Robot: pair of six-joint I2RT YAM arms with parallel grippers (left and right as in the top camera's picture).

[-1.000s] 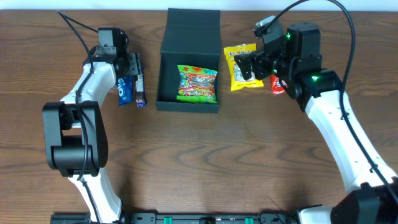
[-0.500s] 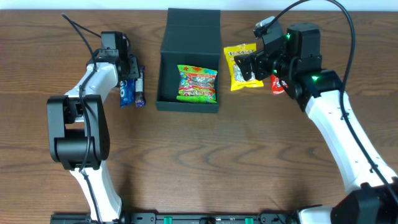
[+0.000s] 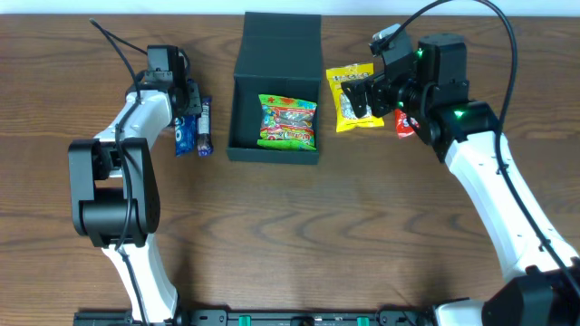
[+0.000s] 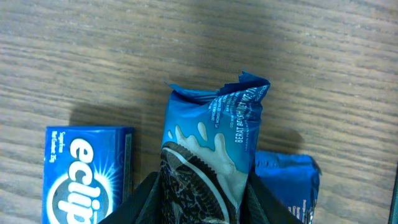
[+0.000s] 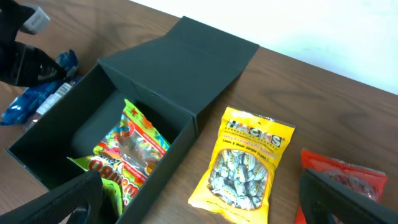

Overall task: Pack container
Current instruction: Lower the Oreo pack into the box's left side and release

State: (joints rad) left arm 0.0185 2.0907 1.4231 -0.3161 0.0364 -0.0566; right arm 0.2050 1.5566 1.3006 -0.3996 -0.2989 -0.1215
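The dark green container stands open at the back middle, lid flap folded away. A green and red gummy packet lies inside; it also shows in the right wrist view. My left gripper is shut on a blue cookie packet, low over the table left of the container. My right gripper is open and empty, hovering over a yellow candy packet.
A blue Eclipse gum box and another blue packet lie on either side of the cookie packet. A red packet lies right of the yellow packet. The container wall stands just left of the yellow packet.
A second ago the left arm shifted pose and its gripper moved slightly over the blue packets. In the last half second nothing moved. The right arm stayed still.
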